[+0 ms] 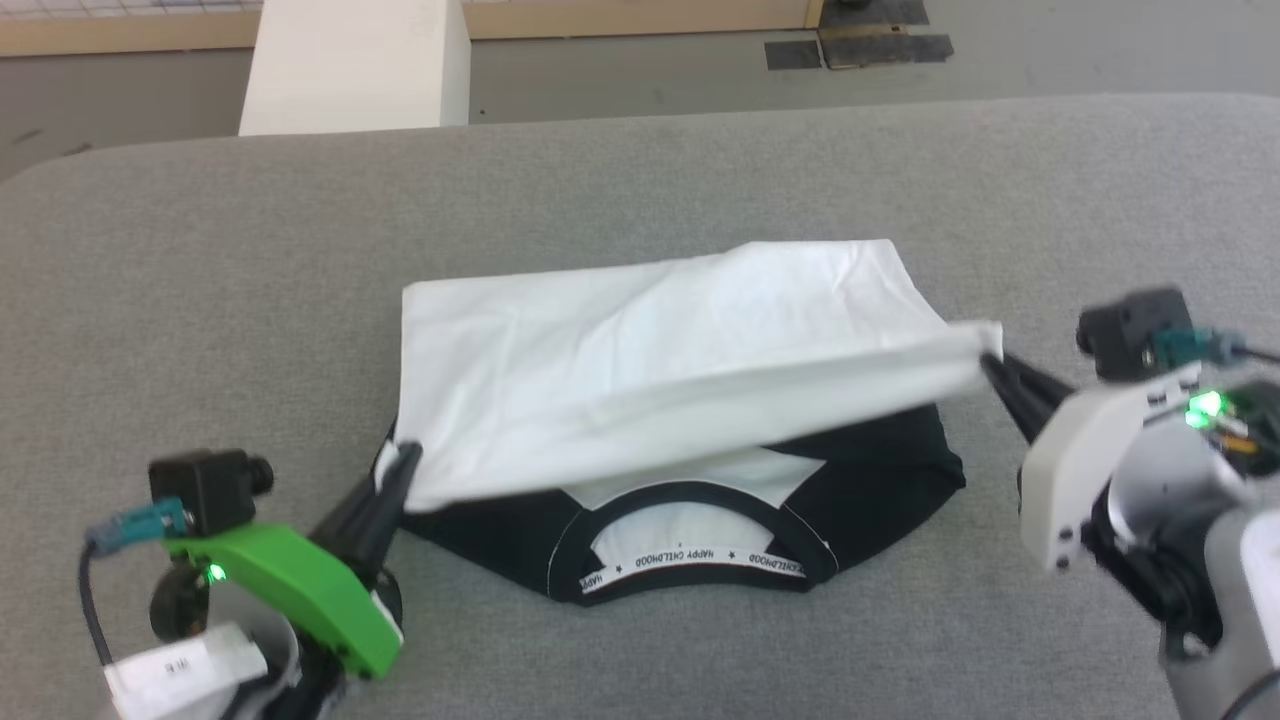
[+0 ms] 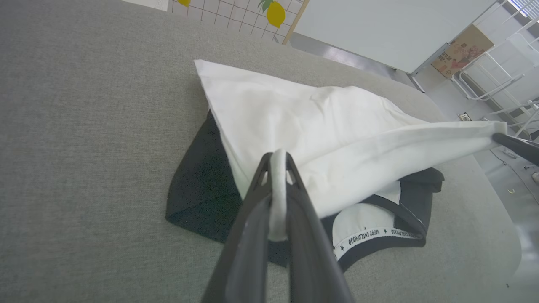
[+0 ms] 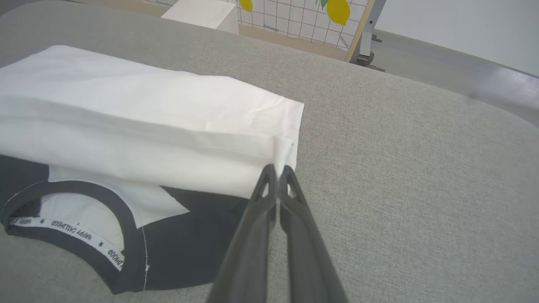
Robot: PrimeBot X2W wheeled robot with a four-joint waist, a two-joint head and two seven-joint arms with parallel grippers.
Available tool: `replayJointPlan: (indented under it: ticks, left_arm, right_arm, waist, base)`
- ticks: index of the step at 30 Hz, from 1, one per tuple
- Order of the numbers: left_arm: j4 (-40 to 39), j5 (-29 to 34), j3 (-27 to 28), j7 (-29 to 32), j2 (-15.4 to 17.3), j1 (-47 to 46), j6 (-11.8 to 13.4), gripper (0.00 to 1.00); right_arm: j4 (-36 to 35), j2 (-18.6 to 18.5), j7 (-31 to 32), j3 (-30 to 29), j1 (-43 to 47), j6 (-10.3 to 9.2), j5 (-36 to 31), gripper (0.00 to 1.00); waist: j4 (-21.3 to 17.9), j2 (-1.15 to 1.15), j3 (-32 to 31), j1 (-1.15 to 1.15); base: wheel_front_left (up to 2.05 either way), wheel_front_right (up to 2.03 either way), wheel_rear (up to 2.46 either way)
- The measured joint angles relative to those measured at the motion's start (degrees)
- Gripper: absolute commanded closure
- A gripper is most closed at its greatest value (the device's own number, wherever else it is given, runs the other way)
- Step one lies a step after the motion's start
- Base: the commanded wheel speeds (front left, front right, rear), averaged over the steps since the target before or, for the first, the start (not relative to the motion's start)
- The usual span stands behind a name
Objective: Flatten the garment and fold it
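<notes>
At eight o'clock my left claw (image 1: 405, 462) pinches one white corner of the shirt (image 1: 650, 340), which lies centred on the worktop (image 1: 200, 300), collar at six; at three o'clock my right claw (image 1: 990, 368) pinches the other corner, edge lifted.

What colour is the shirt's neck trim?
Black. The garment's neck trim shows best in the head view.

- grey fabric-covered surface (image 1: 200, 300), kinda felt-like, rounded far corners, bare cloth running out on every side of the garment (image 1: 640, 350)
- the garment's black collar end lies flat on it, white part folded over, near edge lifted clear
</notes>
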Motion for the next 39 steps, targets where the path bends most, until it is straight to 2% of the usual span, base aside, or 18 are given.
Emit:
replayJointPlan:
  ticks: [6, 10, 21, 22, 23, 24, 29, 33, 36, 39]
  left_arm:
    - [2.07, -1.08, -2.65, 0.68, -0.36, 3.99, -0.81, 1.0]
    - [5.69, -0.98, -4.41, 0.65, -2.67, 4.03, -2.13, 1.0]
    - [18.13, 1.29, -7.65, -1.08, -8.0, 1.44, -5.23, 0.99]
    - [19.13, 1.26, -7.59, -1.15, -8.5, 1.25, -5.46, 0.55]
    - [19.97, 1.24, -7.5, -1.45, -9.02, 1.11, -5.47, 0.0]
    - [20.76, 1.32, -7.59, -1.9, -9.37, 0.91, -5.49, 0.0]
    - [22.39, 2.14, -6.97, -5.69, -11.0, 0.48, -5.34, 0.0]
    - [22.52, 4.7, -3.43, -11.63, -11.0, 0.55, -2.78, 0.0]
    - [21.56, 8.39, 1.19, -13.25, -11.84, 0.58, -0.4, 0.0]
    - [18.13, 15.7, 9.56, -13.3, -14.62, 0.88, 0.98, 0.0]
  right_arm:
    - [-3.57, 2.77, 1.98, -3.53, 8.93, 0.0, -1.46, 1.0]
    - [-3.53, 3.78, 1.75, -4.13, 12.22, 0.0, -3.36, 1.0]
    - [4.05, 5.92, -0.81, -2.13, 13.89, -0.01, -4.05, 1.0]
    - [4.61, 6.03, -0.81, -2.03, 14.07, -0.01, -4.03, 0.98]
    - [5.02, 6.06, -0.81, -1.92, 14.2, -0.01, -4.03, 0.58]
    - [5.48, 6.21, -0.77, -1.93, 14.21, -0.01, -3.92, 0.0]
    - [5.11, 7.44, -1.89, -3.21, 14.23, -0.01, -3.66, 0.0]
    - [2.88, 8.91, -5.64, -5.86, 14.28, -0.02, -3.67, 0.0]
    - [1.31, 10.92, -9.51, -8.34, 14.33, -0.02, -3.69, 0.0]
    - [0.66, 12.57, -12.89, -10.36, 14.36, -0.02, -3.72, 0.0]
  waist:
    - [0.98, 0.0, -0.93, 0.0]
    - [1.27, 0.0, -1.03, 0.0]
    - [0.96, 0.0, -0.29, 0.0]
    - [0.93, 0.0, -0.3, 0.0]
    - [0.89, 0.0, -0.33, 0.0]
    - [0.85, 0.0, -0.44, 0.0]
    - [0.85, 0.0, -1.49, 0.0]
    - [1.1, 0.0, -2.56, 0.0]
    - [1.53, 0.0, -3.18, 0.0]
    - [2.17, 0.0, -3.62, 0.0]
  base:
    - [0.0, 0.0, 0.0]
    - [0.0, 0.0, 0.0]
    - [0.0, 0.0, 0.0]
    - [0.0, 0.0, 0.0]
    - [0.0, 0.0, 0.0]
    - [0.0, 0.0, 0.0]
    - [0.0, 0.0, 0.0]
    - [0.0, 0.0, 0.0]
    - [0.0, 0.0, 0.0]
    - [0.0, 0.0, 0.0]
